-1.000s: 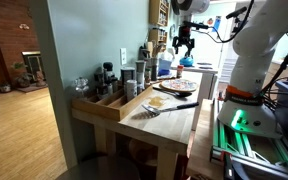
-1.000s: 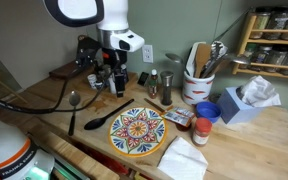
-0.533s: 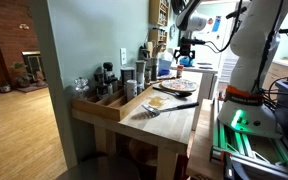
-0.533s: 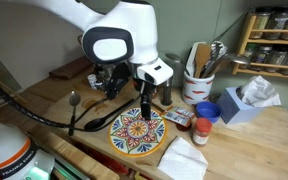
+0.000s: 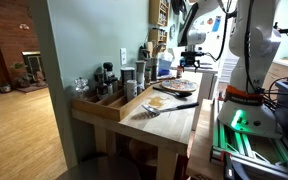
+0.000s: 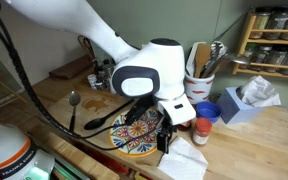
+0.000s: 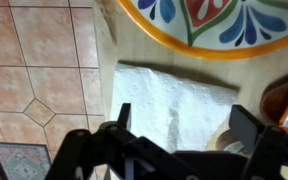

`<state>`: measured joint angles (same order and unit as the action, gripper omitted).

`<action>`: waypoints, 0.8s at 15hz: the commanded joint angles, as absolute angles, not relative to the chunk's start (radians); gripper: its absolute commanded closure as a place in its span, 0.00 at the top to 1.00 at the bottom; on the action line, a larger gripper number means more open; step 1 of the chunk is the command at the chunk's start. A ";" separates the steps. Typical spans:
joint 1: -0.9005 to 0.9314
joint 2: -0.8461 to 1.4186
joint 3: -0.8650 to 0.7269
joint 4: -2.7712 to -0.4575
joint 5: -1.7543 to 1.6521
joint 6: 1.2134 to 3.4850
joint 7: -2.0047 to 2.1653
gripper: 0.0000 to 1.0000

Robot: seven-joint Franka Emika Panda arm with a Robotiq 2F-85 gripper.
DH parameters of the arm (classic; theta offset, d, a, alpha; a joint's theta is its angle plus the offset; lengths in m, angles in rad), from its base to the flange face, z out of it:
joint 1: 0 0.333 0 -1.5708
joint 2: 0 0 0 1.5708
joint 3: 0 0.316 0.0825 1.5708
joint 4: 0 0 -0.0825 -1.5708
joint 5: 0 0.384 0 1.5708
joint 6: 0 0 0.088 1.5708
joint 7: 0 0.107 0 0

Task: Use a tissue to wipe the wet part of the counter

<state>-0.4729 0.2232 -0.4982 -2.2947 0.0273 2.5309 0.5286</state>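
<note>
A white tissue (image 7: pixel 174 100) lies flat on the pale wood counter (image 6: pixel 274 135) at its front edge, just beside a colourful patterned plate (image 6: pixel 134 133). It also shows in an exterior view (image 6: pixel 184 160). My gripper (image 7: pixel 184 125) is open and empty, its two fingers spread just above the tissue. In both exterior views the gripper (image 6: pixel 164 138) (image 5: pixel 191 62) points down at the counter's front. I can make out what looks like a wet patch on the counter (image 5: pixel 174 122).
A blue tissue box (image 6: pixel 246 102), a red-lidded jar (image 6: pixel 202 130), a white utensil holder (image 6: pixel 199 85), shakers, a spoon (image 6: pixel 72 105) and a black spatula stand around the plate. A wooden tray of bottles (image 5: pixel 109 95) lines one side. Tiled floor (image 7: pixel 34 80) lies beyond the edge.
The arm has swung from the back of the counter near the bottles, across the plate, to the front edge above the tissue, and has come lower.
</note>
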 commanded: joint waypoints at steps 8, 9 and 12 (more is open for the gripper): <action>-0.509 0.476 -0.488 -2.148 0.299 2.523 0.661 0.95; -0.512 0.485 -0.485 -2.139 0.317 2.520 0.660 0.73; -0.520 0.507 -0.478 -2.115 0.353 2.508 0.659 0.61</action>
